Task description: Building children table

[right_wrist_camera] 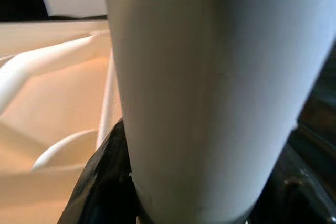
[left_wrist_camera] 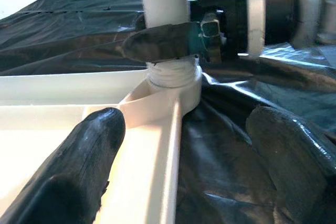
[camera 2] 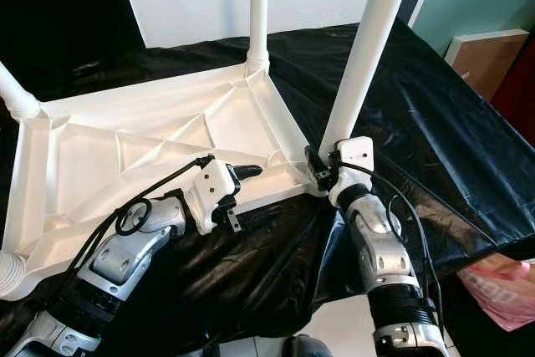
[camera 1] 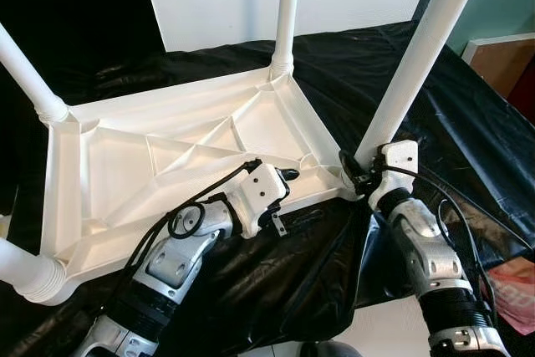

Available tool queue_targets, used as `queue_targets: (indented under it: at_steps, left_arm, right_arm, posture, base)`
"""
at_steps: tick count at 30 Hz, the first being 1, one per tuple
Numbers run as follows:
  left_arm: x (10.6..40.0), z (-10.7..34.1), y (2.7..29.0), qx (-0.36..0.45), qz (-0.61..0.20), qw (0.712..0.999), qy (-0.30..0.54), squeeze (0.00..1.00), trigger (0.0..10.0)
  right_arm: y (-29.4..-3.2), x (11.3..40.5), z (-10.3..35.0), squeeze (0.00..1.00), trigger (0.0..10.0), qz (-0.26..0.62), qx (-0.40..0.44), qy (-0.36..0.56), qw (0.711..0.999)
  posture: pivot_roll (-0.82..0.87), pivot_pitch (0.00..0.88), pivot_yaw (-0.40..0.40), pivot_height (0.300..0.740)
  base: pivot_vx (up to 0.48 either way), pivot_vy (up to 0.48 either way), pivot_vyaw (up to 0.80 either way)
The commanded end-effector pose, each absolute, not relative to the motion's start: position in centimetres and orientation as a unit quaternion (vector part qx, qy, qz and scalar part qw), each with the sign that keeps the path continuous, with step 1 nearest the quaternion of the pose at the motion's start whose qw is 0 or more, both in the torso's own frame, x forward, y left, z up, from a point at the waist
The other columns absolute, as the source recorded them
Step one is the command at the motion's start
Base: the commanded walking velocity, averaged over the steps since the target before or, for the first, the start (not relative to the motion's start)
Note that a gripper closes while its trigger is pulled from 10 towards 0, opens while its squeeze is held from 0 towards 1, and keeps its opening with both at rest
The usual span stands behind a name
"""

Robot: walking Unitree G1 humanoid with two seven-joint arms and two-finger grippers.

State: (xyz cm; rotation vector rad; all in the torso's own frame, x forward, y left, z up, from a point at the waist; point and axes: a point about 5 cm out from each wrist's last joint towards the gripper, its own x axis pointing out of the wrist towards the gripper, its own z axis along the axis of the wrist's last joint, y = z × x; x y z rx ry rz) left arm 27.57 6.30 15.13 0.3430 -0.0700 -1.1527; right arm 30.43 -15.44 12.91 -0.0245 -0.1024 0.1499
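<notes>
While the upturned tabletop (camera 1: 175, 165) lies on the black sheet (camera 1: 468, 123), its near-right leg (camera 1: 418, 56) is clamped by the right gripper (camera 1: 355, 175); the left gripper (left_wrist_camera: 184, 145) is spread astride the rim. If twisted off-axis, the thread could be crossed.

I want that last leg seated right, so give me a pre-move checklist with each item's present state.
1. Right gripper shut on the near right leg at its base: ok.
2. Left gripper steadying the tabletop: fingers open astride the near rim, one inside the tray, one over the black sheet; not clamped: not ok.
3. Leg threaded fully into its corner socket: threads still show above the collar: cannot tell.
4. Other three legs in their corners: ok.
5. Tabletop lying flat, underside up, on the sheet: ok.
</notes>
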Motion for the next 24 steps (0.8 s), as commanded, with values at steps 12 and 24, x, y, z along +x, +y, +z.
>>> queue_targets:
  at_steps: [12, 24]
  left_arm:
    - [27.9, 15.0, 6.0, 0.179, -0.579, 0.795, -0.029, 0.00, 10.0]
    - [28.3, 15.1, 6.1, 0.180, -0.572, 0.800, -0.035, 0.00, 10.0]
  right_arm:
    - [-15.0, 27.9, 9.7, 0.00, 10.0, -0.113, 0.006, 0.028, 0.993]
    - [-14.3, 27.8, 10.7, 0.00, 10.0, -0.088, 0.000, 0.006, 0.996]
  posture:
    - [-0.05, 0.083, 0.017, 0.740]
    - [-0.05, 0.063, 0.010, 0.740]
  base:
    - [0.000, 0.000, 0.00]
    - [0.000, 0.000, 0.00]
